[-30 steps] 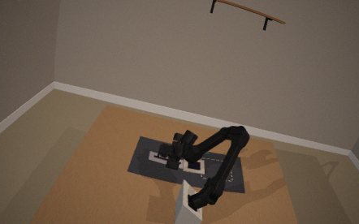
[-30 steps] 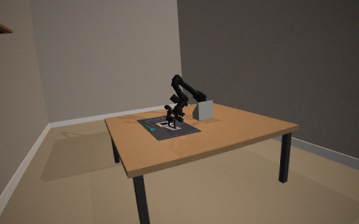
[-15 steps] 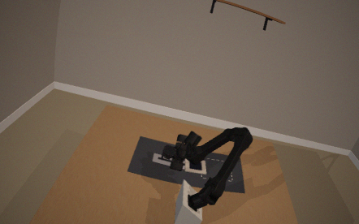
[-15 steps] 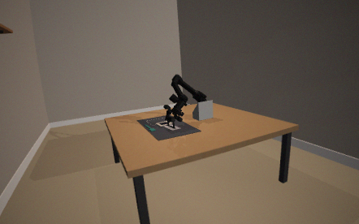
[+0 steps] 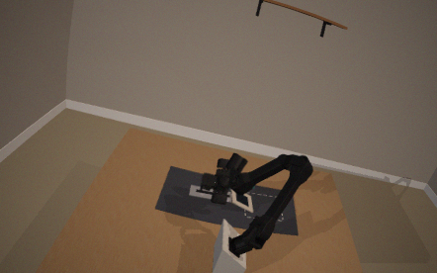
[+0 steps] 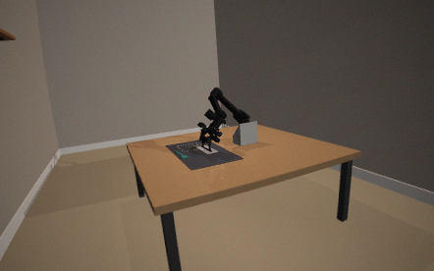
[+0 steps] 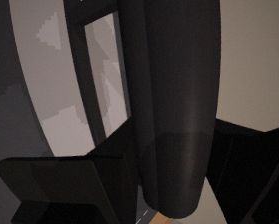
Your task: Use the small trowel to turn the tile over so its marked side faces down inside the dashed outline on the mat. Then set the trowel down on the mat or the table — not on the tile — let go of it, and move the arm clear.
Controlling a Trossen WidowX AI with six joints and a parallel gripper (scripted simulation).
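Observation:
My gripper is low over the left part of the dark mat. It is shut on the trowel's dark handle, which stands between the fingers in the wrist view. The trowel's blade can be made out beneath the gripper. The tile, pale with a dark square face showing, is just right of the gripper in the top view and looks tilted. Whether the blade touches it is hidden. The dashed outline is right of the tile, partly behind the arm.
The trowel's pale flat blade is beneath the gripper. A small green thing lies on the mat near its edge. The arm's pale base block stands on the wooden table.

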